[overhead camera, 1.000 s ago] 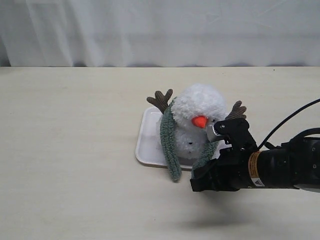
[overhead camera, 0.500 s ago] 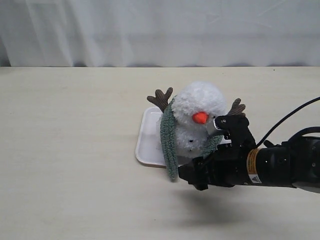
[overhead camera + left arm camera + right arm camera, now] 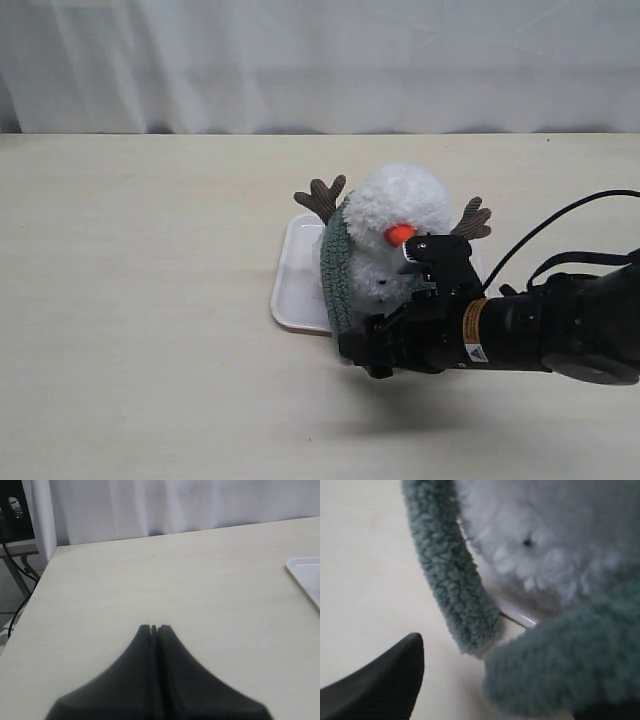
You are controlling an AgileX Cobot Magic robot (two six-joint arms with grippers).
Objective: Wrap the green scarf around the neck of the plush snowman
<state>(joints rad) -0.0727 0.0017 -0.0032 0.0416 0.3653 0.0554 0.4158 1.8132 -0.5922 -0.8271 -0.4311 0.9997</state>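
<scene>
The green scarf (image 3: 452, 585) looked soft and light (best pinched near an end); the right gripper (image 3: 368, 358) had its jaws apart, the left gripper (image 3: 154, 630) pressed together.

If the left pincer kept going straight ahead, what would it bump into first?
Nothing close, I think: ahead of the left pincer is just tabletop, then the white curtain far off.

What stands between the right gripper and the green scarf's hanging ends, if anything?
Nothing visible does. The right gripper, open, sits low in front of the plush snowman, and the right wrist view shows both hanging ends of the green scarf close ahead of its finger, no other object between.
</scene>
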